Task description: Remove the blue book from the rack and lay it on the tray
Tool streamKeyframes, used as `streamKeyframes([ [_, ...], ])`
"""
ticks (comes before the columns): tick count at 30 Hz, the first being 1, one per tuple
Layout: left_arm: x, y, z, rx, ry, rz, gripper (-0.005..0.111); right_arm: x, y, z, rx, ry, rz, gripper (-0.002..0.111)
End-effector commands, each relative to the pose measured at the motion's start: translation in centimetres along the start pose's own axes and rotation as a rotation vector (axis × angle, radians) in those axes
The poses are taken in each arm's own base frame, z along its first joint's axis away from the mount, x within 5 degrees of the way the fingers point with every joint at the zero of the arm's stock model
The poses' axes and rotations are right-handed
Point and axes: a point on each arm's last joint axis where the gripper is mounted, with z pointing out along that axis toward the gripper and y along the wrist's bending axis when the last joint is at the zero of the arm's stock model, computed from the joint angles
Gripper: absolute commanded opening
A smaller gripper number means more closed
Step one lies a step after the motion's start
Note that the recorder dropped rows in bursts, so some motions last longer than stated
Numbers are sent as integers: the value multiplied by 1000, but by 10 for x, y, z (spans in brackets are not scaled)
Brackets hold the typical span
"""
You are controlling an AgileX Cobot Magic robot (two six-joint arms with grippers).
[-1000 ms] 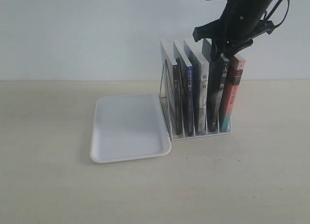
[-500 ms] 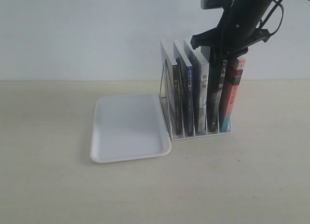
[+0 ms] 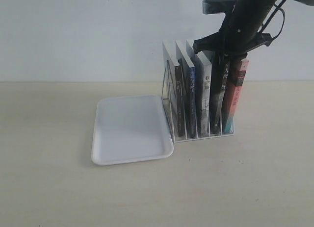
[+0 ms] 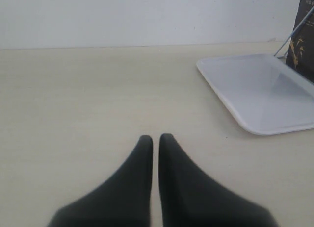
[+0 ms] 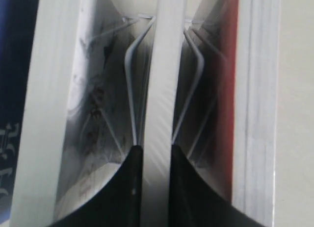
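Observation:
The white wire rack holds several upright books. The blue book, with its dark blue spine, stands second from the left; its cover shows at the edge of the right wrist view. My right gripper comes down from above onto the black-spined book, two slots to the right of the blue one. Its fingers are shut on that book's white page edge. The white tray lies flat, left of the rack. My left gripper is shut with nothing in it, low over the table.
A red-spined book fills the rightmost slot, close beside the held one. A grey-covered book stands on the held book's other side. Rack wires flank the held book. The tray's rim lies ahead of the left gripper.
The right arm has come down a little over the rack, its fingers sinking onto the top edge of the black-spined book. The other books and the tray have not moved.

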Motion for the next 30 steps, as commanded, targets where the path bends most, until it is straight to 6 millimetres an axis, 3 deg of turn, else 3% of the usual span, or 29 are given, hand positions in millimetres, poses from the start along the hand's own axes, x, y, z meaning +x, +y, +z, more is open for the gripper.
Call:
streamKeyframes([
  [1,0,0,0,-4,-15,3,4,-2,-1,-4,4,-20,-3,0],
  [5,0,0,0,-4,-15,3,4,-4,0,-17,6,-56,-5,0],
  [8,0,0,0,-4,-15,3,4,-8,1,-49,10,-152,-21,0],
  [11,0,0,0,-4,-15,3,4,-8,1,-68,15,-195,-36,0],
  [30,0,0,0,-4,-15,3,4,-7,1,-67,15,-181,-38,0],
])
